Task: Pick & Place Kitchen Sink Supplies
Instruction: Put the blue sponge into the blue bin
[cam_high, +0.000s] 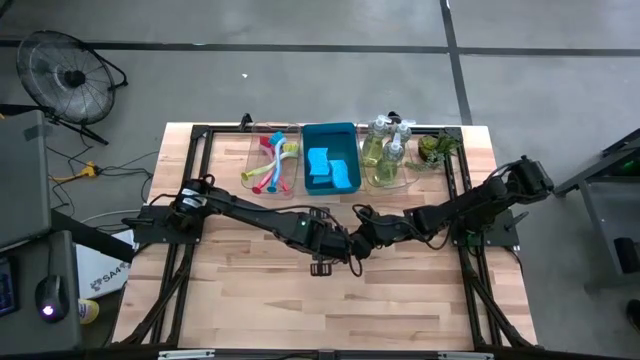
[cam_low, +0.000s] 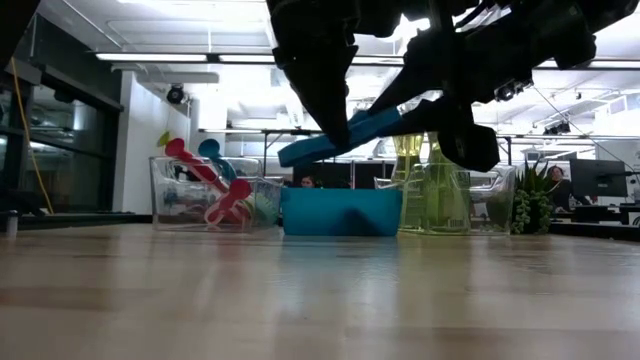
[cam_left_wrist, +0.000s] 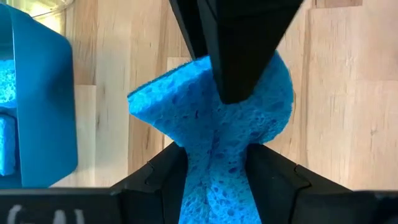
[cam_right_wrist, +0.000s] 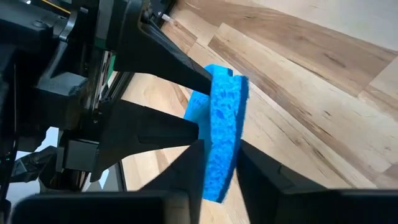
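A bright blue sponge (cam_low: 340, 138) hangs in the air over the middle of the table, tilted, between both grippers. My left gripper (cam_left_wrist: 216, 158) is shut on one end and my right gripper (cam_right_wrist: 219, 155) on the other. In the high view the two grippers, left (cam_high: 333, 243) and right (cam_high: 362, 238), meet tip to tip and hide the sponge. More blue sponges (cam_high: 330, 172) lie in the blue bin. Dish brushes (cam_high: 270, 165) lie in the left clear tray, and pump bottles (cam_high: 385, 145) stand in the right one. My left gripper pinches the sponge's one end (cam_left_wrist: 214, 180) between its two fingers, and the sponge is squeezed narrow there. The sponge is lifted clear of the table. My right gripper pinches the opposite end (cam_right_wrist: 217, 174) between its two fingers, facing the left gripper. The sponge stands edge-on in this hold, with its free part (cam_right_wrist: 227, 99) reaching past the fingertips.
The blue bin (cam_high: 345, 130) and two clear trays (cam_high: 252, 165) (cam_high: 410, 175) stand in a row at the table's far edge. A small green plant (cam_high: 435, 148) sits to their right. Bare wood (cam_high: 330, 310) lies on the near side.
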